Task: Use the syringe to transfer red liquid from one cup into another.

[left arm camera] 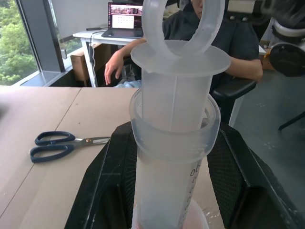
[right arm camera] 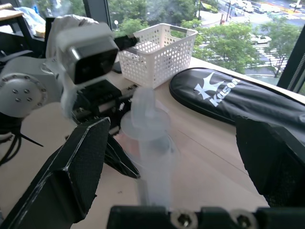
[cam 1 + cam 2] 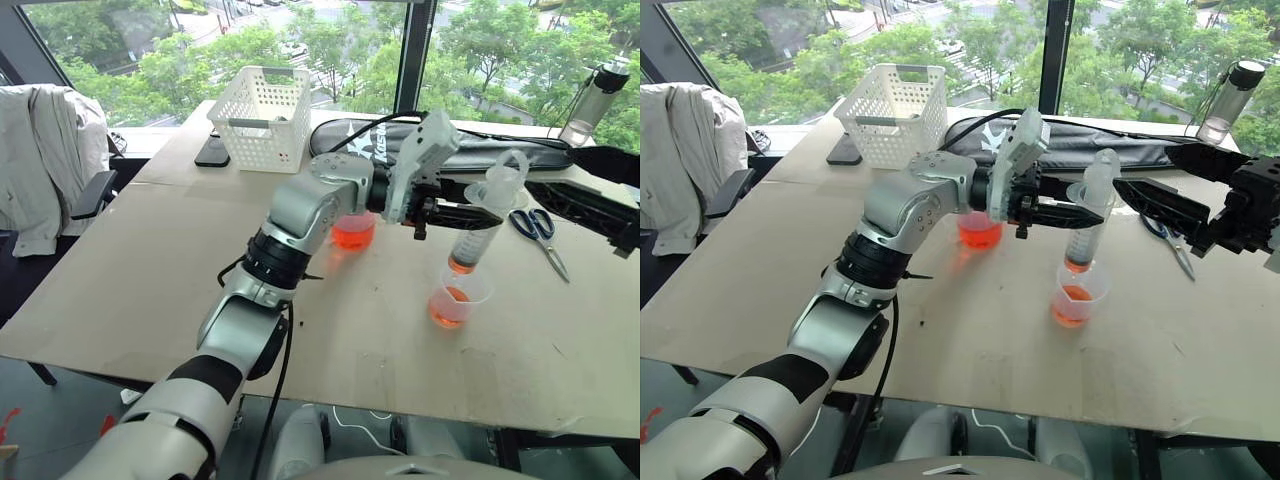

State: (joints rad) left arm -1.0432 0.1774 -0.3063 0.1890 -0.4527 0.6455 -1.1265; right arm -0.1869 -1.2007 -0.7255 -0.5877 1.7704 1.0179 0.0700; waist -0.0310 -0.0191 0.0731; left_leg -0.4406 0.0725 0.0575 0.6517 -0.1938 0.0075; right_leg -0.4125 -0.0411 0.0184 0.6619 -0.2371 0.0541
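My left gripper (image 3: 478,214) is shut on the barrel of the syringe (image 3: 482,215), which stands upright with its plunger (image 1: 177,52) drawn up. Its reddish nozzle (image 3: 462,266) hangs just above the smaller spouted cup (image 3: 456,301), which holds a little red liquid (image 3: 447,310). The larger cup (image 3: 353,231) with red liquid stands behind my left forearm, partly hidden. My right gripper (image 3: 1146,170) is open beside the syringe's top, its fingers (image 2: 78,167) wide on either side of the syringe (image 2: 153,157) and apart from it.
A white basket (image 3: 262,115), a phone (image 3: 212,151) and a long black bag (image 3: 520,152) lie along the table's far edge. Scissors (image 3: 541,236) rest right of the cups. A bottle (image 3: 596,100) stands at the far right. A person (image 1: 233,43) sits beyond the table.
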